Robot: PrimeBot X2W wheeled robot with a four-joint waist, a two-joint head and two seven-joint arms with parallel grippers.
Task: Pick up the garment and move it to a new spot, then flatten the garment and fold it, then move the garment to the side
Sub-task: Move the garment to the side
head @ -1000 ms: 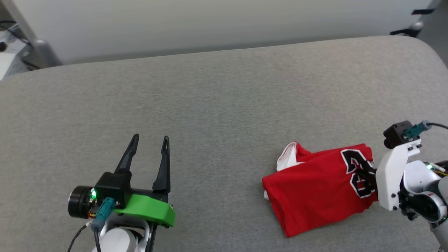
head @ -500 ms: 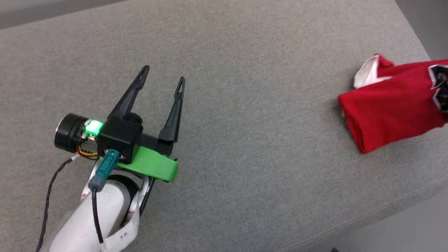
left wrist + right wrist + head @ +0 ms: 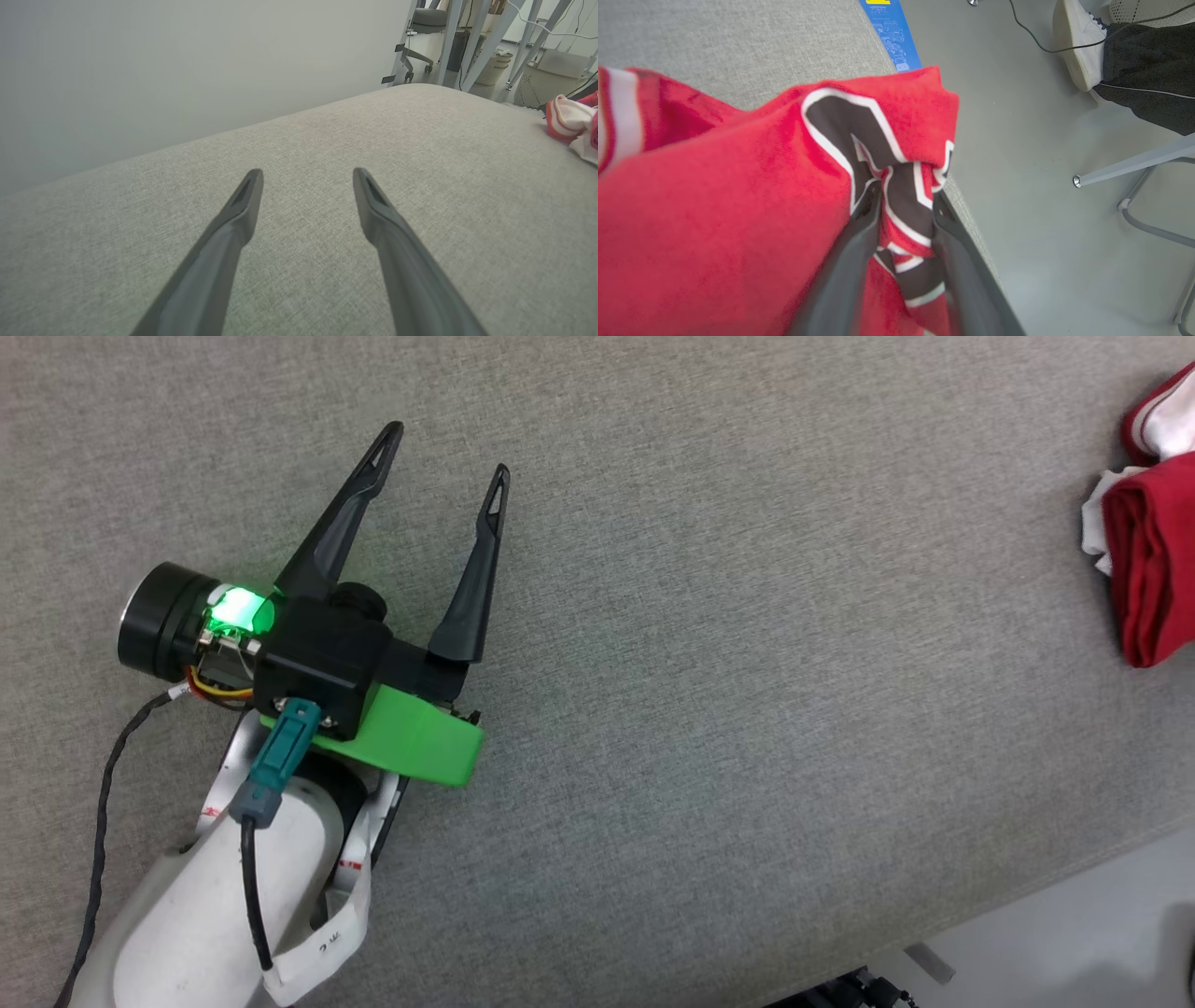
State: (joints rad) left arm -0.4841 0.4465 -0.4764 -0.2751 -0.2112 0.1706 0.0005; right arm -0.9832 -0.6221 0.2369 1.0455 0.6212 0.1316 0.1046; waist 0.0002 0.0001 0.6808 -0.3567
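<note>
Red jersey fabric bunches between the two dark fingers of my right gripper point(image 3: 906, 200), which are opening to release a fold of the garment point(image 3: 738, 210) just where a black, white-outlined numeral point(image 3: 859, 140) is printed. Seen from my right wrist, the fold being released sits at the right edge of the grey fabric-covered desk point(image 3: 738, 42). The rest of the shirt spreads left across the cloth top, with red-and-white striped trim point(image 3: 616, 121) at its left end. Beyond the edge lies a pale grey floor point(image 3: 1031, 154), where a blue strip point(image 3: 892, 32) runs beside the desk. A person's white shoe point(image 3: 1078, 46) and dark trouser leg point(image 3: 1148, 88) stand farther off, near a grey metal chair leg point(image 3: 1134, 163).

From my head camera, the garment point(image 3: 1153, 560) shows as a red roll with white cloth beside it at the right, lying on the desk well apart from my left gripper point(image 3: 447, 449). That gripper, mounted on a green bracket point(image 3: 411, 747), is held over bare grey cloth at the left, its fingers spread with nothing between them. My left wrist camera looks along those parted fingers toward the far edge of the desk and a pale wall point(image 3: 187, 70). A corner of the garment is at the right, with an office chair point(image 3: 423, 28) and woven baskets point(image 3: 542, 84) beyond.
</note>
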